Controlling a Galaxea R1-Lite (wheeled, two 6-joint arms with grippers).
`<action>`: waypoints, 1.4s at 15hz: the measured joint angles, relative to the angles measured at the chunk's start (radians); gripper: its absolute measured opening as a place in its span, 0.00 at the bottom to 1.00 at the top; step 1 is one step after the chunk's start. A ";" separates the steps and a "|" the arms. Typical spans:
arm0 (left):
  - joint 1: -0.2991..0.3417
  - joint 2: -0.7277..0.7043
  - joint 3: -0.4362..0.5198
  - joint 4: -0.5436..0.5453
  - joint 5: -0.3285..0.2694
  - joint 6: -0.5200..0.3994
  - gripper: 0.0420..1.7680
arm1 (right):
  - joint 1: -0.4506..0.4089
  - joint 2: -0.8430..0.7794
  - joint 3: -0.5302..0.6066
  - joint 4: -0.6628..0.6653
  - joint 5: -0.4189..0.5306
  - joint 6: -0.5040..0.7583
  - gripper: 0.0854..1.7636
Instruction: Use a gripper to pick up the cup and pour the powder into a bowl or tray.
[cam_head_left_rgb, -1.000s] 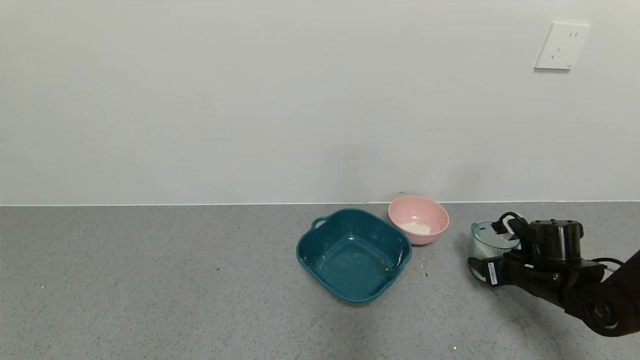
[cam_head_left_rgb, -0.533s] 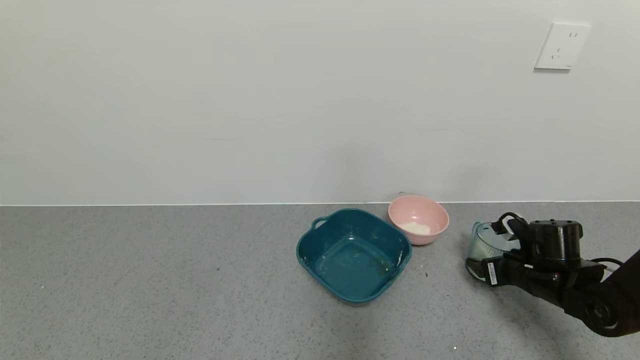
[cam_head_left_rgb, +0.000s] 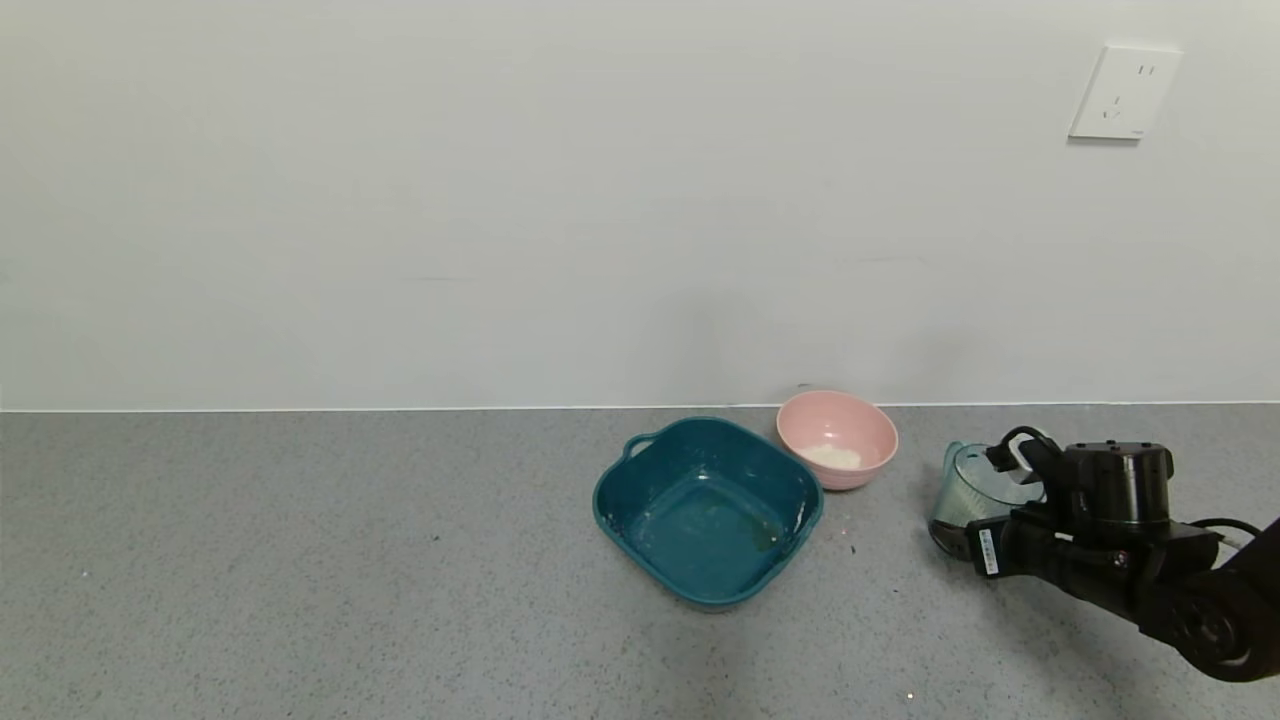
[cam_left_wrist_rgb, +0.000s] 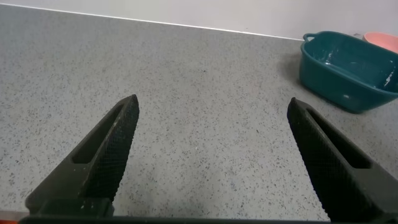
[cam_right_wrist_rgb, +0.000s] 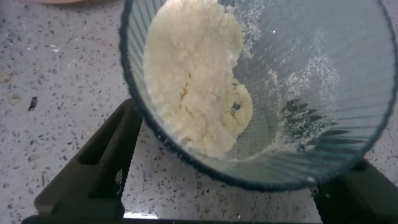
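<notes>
The blue-green ribbed cup (cam_head_left_rgb: 958, 492) is at the right of the counter, standing upright. My right gripper (cam_head_left_rgb: 992, 502) is open around the cup, one finger on each side. In the right wrist view the cup (cam_right_wrist_rgb: 323, 99) fills the frame, and off-white powder (cam_right_wrist_rgb: 193, 68) is heaped against its left wall, between my gripper's (cam_right_wrist_rgb: 245, 143) fingers. The pink bowl holds some white powder (cam_head_left_rgb: 833, 456). My left gripper (cam_left_wrist_rgb: 212, 106) is open and empty over bare counter, and it is out of the head view.
A dark teal tray (cam_head_left_rgb: 612, 492) with handles sits just left of the pink bowl and also shows in the left wrist view (cam_left_wrist_rgb: 323, 65). A wall with a socket (cam_head_left_rgb: 1123, 92) runs behind the counter. Grey counter stretches to the left.
My right gripper has opened wider around the cup. The left arm has not moved.
</notes>
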 joint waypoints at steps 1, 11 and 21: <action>0.000 0.000 0.000 0.000 0.000 0.000 0.97 | 0.001 -0.011 0.009 0.002 0.001 0.000 0.93; 0.000 0.000 0.000 0.000 0.000 0.000 0.97 | -0.005 -0.208 0.166 0.033 0.002 0.034 0.96; 0.000 0.000 0.000 0.000 0.000 0.000 0.97 | 0.010 -0.591 0.278 0.325 0.000 0.129 0.96</action>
